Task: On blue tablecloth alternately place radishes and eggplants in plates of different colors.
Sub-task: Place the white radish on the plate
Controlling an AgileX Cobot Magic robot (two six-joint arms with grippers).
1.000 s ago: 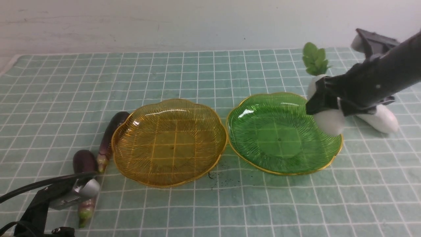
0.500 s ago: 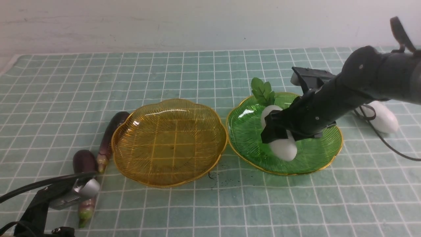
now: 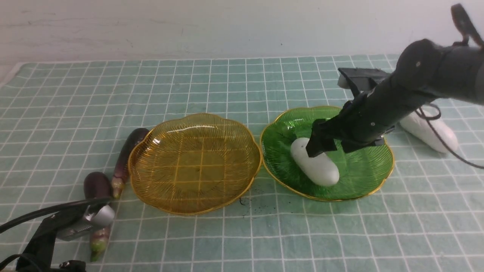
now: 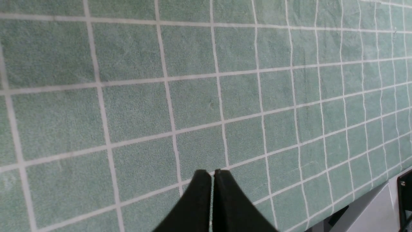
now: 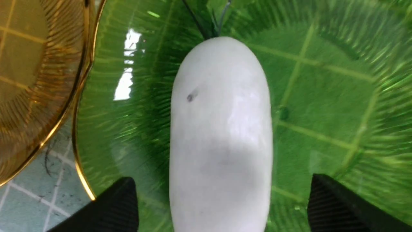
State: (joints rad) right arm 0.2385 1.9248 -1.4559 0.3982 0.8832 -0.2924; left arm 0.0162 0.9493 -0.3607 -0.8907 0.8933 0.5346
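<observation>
No words, numbers, labels, brand names or signs to read here.

We see one smooth white radish lying aslant in the ribbed green plate, another white radish beyond its right side, and two purple eggplants left of the empty amber plate, all on blue-green gridded tablecloth.
</observation>
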